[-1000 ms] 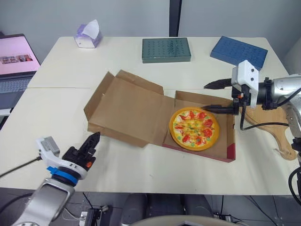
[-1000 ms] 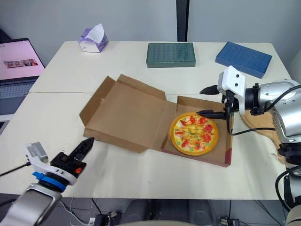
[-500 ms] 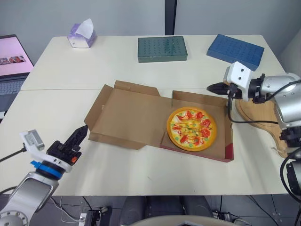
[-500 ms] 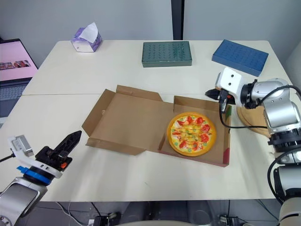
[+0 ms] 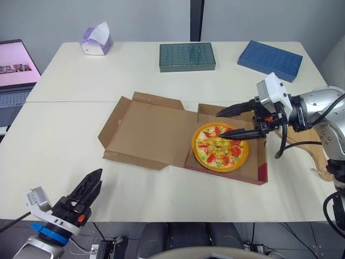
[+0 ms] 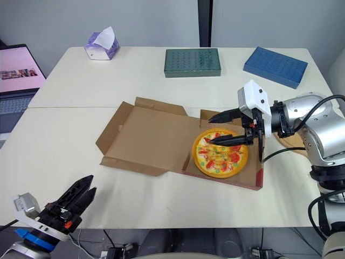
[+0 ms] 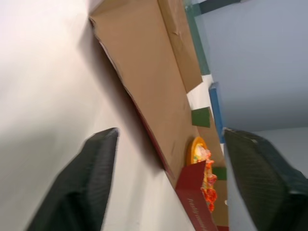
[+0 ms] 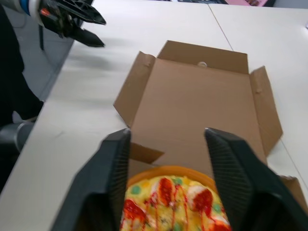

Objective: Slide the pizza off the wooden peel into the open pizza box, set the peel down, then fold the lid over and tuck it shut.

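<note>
The right claw (image 5: 218, 125), spread well above the pizza (image 5: 220, 147), should clear its toppings while reaching left for the lid (image 5: 148, 127).

Pizza (image 5: 220, 147) in box tray (image 5: 263, 161), lid (image 5: 145, 132) open to its left — peel (image 5: 318, 156) on table (image 5: 70, 135), right of tray

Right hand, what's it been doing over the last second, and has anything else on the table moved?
The right hand drew back toward the wooden peel, then reached out over the pizza, fingers apart, holding nothing. The left hand slipped back toward the near edge of the table, and its fingers are now apart. The pizza, the open pizza box and the peel stayed where they were.
</note>
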Controlling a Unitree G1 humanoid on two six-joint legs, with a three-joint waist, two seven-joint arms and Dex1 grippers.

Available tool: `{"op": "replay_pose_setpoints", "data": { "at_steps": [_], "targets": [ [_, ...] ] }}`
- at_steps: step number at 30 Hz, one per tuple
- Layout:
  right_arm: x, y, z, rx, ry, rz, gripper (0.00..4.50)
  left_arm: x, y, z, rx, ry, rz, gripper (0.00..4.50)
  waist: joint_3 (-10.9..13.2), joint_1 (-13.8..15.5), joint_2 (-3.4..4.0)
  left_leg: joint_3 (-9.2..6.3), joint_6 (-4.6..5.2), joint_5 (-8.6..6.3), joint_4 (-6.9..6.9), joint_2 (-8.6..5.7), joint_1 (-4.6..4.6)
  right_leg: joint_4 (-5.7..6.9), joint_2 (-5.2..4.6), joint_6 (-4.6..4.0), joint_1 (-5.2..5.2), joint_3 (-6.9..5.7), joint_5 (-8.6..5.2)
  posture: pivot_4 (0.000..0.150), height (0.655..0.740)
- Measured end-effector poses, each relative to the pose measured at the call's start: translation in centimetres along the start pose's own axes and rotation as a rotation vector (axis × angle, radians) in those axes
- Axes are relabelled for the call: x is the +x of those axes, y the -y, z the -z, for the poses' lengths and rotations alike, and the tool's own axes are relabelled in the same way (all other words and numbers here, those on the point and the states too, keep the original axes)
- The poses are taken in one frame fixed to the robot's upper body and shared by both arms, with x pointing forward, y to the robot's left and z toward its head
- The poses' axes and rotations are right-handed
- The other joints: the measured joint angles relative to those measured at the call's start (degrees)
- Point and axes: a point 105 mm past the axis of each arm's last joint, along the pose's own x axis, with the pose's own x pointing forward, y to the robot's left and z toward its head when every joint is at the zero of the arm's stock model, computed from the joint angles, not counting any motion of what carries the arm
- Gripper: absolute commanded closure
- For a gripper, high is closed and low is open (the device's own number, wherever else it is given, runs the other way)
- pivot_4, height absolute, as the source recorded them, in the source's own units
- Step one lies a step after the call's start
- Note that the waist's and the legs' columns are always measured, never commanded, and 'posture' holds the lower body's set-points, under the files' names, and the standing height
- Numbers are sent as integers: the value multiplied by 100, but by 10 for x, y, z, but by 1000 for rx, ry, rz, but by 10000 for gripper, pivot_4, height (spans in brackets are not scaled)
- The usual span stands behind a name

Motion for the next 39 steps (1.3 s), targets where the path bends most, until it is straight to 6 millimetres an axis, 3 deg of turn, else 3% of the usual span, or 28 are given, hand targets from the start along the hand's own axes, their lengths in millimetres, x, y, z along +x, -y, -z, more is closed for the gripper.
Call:
{"op": "replay_pose_setpoints", "data": {
  "at_steps": [2,7,14,17,29,39],
  "targets": [
    [0,1,-1,-6,-2,8,529,10,1,8,-37,5,-1,0,-1,6,-2,-2,0,0,1,0,0,-1,-1,1,1,-1,0,1500,7400],
    [1,6,-7,-48,2,31,529,39,3,15,-113,39,-17,0,-3,17,-6,-1,-1,1,2,-1,0,2,0,1,0,0,1,1500,7400],
    [0,6,-7,-57,-7,33,529,66,-1,3,-151,133,-85,0,-5,18,-9,1,-1,1,3,-2,1,3,0,2,0,1,2,1500,7400],
    [0,6,-6,-56,-9,32,0,71,-8,4,-157,119,-115,5998,-5,14,-9,-1,-1,1,3,-2,0,5,0,2,-1,-1,2,1500,7400],
    [-2,7,-5,-53,-20,38,0,88,-7,9,-129,51,-130,43461,-6,24,-10,-2,-1,1,4,-3,0,6,-1,4,0,-1,3,1500,7400],
    [-5,6,-2,-35,-33,49,0,94,-9,4,-45,35,-141,44733,-5,26,-11,-3,-1,1,3,-4,-1,5,0,4,-1,-2,3,1500,7400]
  ]
}}
